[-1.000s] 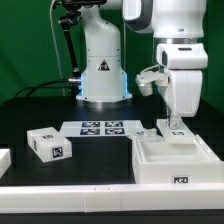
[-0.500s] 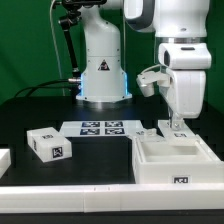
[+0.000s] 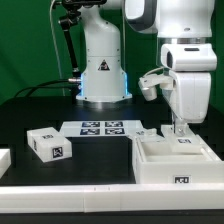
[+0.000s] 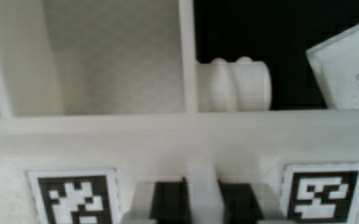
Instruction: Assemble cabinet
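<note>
The cabinet, a large white open box with tags, lies at the exterior view's right near the table's front. My gripper points straight down over its far wall, holding a separate white tagged piece. In the wrist view the two dark fingers stand close together with a thin white strip of that piece between them, so the gripper is shut on it. Two tags flank the fingers on the held piece's top.
A small white tagged box piece lies at the exterior view's left, and another white piece at the left edge. The marker board lies in the middle. A small white ribbed piece lies just beyond the cabinet.
My gripper has moved a little toward the exterior view's right, carrying the held white piece over the cabinet. The cabinet has stayed in place.
</note>
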`<state>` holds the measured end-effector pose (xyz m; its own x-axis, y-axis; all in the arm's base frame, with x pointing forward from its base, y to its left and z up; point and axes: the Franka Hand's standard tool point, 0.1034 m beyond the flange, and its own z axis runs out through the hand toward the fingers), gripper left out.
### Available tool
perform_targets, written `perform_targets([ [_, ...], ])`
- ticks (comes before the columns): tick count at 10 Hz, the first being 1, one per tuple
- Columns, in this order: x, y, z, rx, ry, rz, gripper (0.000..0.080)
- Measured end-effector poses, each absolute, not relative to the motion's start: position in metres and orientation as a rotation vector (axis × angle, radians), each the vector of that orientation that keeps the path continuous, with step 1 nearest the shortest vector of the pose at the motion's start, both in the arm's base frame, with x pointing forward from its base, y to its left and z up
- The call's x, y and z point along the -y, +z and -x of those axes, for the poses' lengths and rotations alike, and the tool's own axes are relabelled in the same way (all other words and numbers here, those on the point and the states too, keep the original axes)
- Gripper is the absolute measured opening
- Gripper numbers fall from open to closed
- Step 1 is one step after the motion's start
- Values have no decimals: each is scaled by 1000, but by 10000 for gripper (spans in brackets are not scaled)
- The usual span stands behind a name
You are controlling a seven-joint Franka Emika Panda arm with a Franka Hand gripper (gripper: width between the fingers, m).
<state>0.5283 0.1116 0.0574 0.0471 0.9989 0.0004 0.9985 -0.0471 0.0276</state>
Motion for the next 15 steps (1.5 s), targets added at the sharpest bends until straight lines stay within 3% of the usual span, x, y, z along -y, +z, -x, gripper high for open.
perform_targets([
  [7,-107,59,-581,-2121,100,-2266,70],
  [14,-108,59,-579,-2148,31,-2263,79],
  [15,-109,61,-579,-2149,32,-2259,249],
])
